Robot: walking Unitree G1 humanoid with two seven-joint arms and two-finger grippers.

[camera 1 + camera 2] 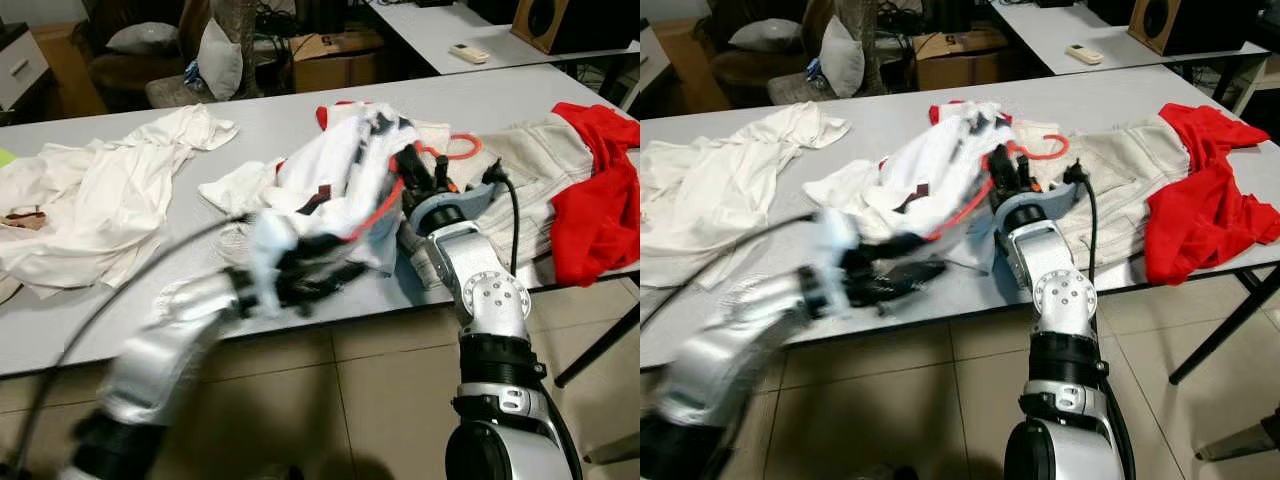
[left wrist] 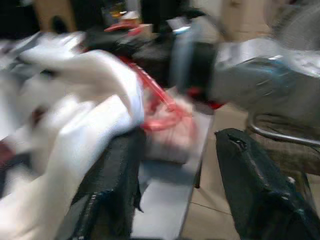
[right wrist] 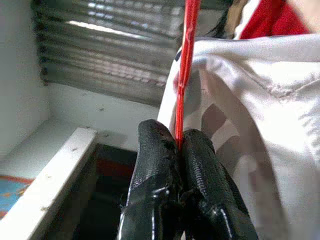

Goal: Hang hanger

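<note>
My right gripper [image 3: 179, 145] pinches the red hanger [image 3: 186, 60] over the middle of the table; my left gripper [image 2: 175, 190], gaping, could drag the white shirt [image 1: 330, 175] off.

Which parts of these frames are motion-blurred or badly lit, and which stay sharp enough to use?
Both eye views: the left gripper and its arm are smeared, while the right gripper, the red hanger and the table are sharp. Left wrist view: blurred throughout, with the white garment washed soft. Right wrist view: crisp on the fingers pinching the hanger, bright streaks on the slatted background.
</note>
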